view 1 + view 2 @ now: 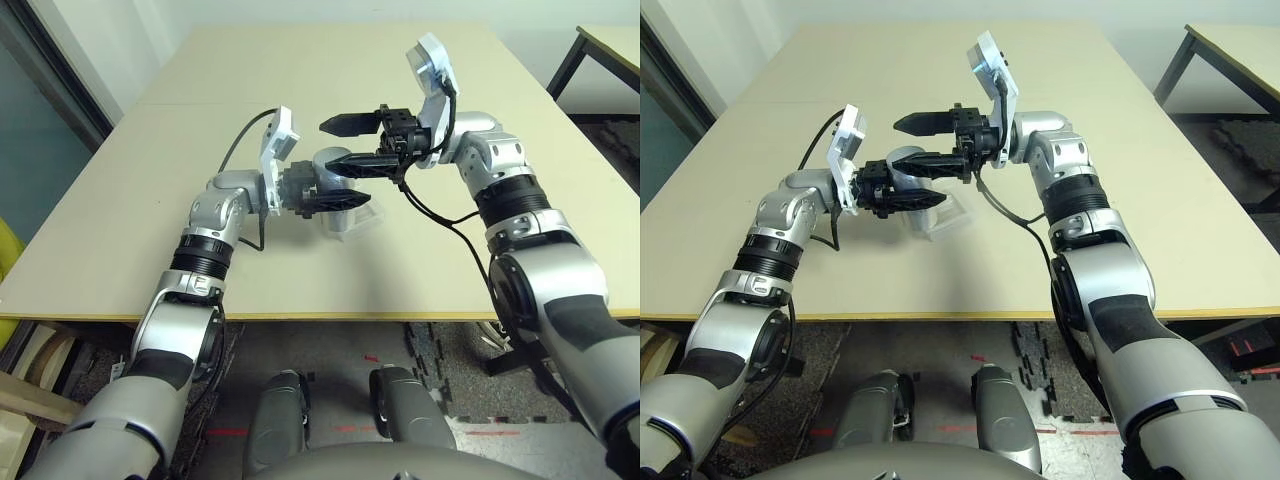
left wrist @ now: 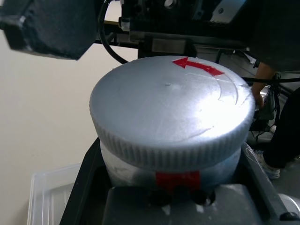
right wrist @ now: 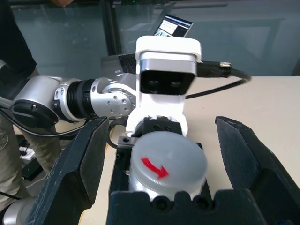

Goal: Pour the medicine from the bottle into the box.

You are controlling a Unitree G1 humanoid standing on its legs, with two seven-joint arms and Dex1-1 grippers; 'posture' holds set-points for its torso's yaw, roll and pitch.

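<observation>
Here left fingers [image 2: 154, 197] clamp bottle [image 2: 171, 126]; right fingers [image 3: 91, 159] spread wide around cap [image 3: 168, 161].

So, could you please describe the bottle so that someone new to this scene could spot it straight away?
Start at the beige table and follow the robot's left arm to the left gripper above the table's middle. The bottle is the small silvery-grey cylinder clamped there, facing the open right gripper. Its ribbed round cap with a red arrow sets it apart from the clear box underneath.
</observation>
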